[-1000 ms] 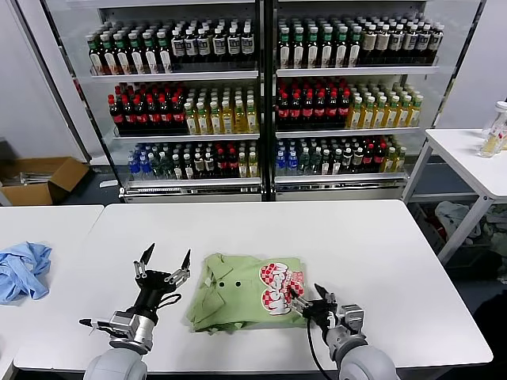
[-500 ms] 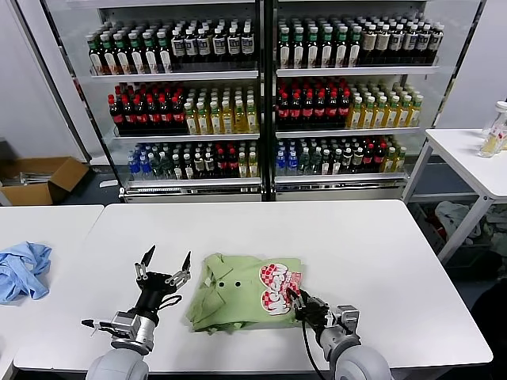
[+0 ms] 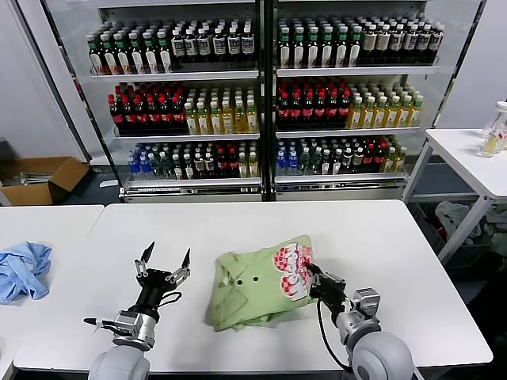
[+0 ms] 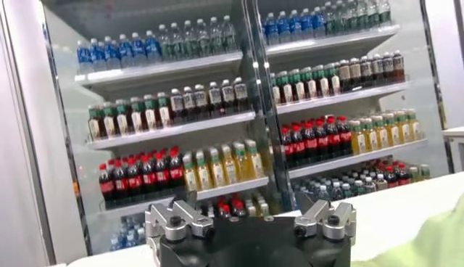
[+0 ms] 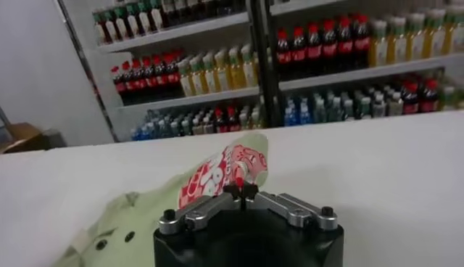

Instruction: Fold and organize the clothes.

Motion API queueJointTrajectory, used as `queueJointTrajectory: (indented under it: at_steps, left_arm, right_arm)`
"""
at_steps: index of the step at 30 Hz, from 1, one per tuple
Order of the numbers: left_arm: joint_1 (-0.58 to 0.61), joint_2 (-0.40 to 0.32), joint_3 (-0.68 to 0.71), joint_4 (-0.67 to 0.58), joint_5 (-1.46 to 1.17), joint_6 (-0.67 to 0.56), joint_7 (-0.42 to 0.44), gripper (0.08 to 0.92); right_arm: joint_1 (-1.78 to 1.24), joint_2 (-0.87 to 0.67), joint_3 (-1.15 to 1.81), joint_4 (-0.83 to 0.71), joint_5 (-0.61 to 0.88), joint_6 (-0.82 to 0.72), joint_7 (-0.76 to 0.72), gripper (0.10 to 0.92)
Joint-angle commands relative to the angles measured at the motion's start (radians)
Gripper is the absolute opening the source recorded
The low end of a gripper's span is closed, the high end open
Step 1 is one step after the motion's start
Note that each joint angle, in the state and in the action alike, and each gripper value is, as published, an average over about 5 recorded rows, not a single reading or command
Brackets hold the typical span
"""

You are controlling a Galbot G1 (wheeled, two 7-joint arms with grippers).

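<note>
Shirt, light green, short-sleeved (image 3: 257, 289): one. It lay folded on the near half of the white table (image 3: 380, 237), between the two grippers, with its right-hand edge lifted off the surface. Red-and-white checkered print (image 3: 291, 271): one patch, on the raised edge. Small dark buttons (image 3: 247, 279): two counted on the upper face.

Right gripper (image 3: 310, 273): one, at the shirt's right edge, fingers pinched together on the printed fabric; the right wrist view showed the print bunched up at the fingertips (image 5: 243, 192).

Left gripper (image 3: 165, 261): one, just left of the shirt and clear of it, raised above the table, its two fingers spread wide and holding nothing; the left wrist view showed both finger bases (image 4: 177, 221) well apart.

Blue cloth (image 3: 22, 269): one, crumpled on a second white table (image 3: 55, 222) to the left.

Glass-fronted coolers (image 3: 265, 95): two, side by side behind the table, each with four shelves of bottles.

Cardboard box (image 3: 40, 178): one, open, on the floor at far left.
</note>
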Motion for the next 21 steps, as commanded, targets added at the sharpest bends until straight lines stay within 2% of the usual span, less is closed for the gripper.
queueJointTrajectory:
  at_steps: [1,5,8,17,21]
  left_arm:
    - [-0.007,-0.009,0.012,0.053,0.196,-0.143,-0.016,0.823]
    - [-0.015,-0.017,0.012,0.071,0.302,-0.218,-0.015,0.823]
    - [-0.028,-0.021,0.009,0.084,0.382,-0.274,-0.013,0.822]
    - [-0.083,-0.023,-0.001,0.101,0.435,-0.348,0.020,0.823]
    - [-0.093,-0.022,-0.012,0.096,0.337,-0.354,0.064,0.822]
  right_arm:
    - [-0.047,-0.022,0.028,-0.031,-0.131,0.021,-0.003,0.110]
    - [-0.057,-0.010,0.015,-0.039,-0.153,0.025,-0.005,0.114]
    - [-0.059,-0.010,0.021,-0.020,-0.167,0.031,-0.009,0.160]
    - [-0.089,-0.017,0.059,0.036,-0.269,0.063,-0.031,0.419]
    - [-0.073,-0.023,0.111,0.033,-0.291,0.081,-0.031,0.531]
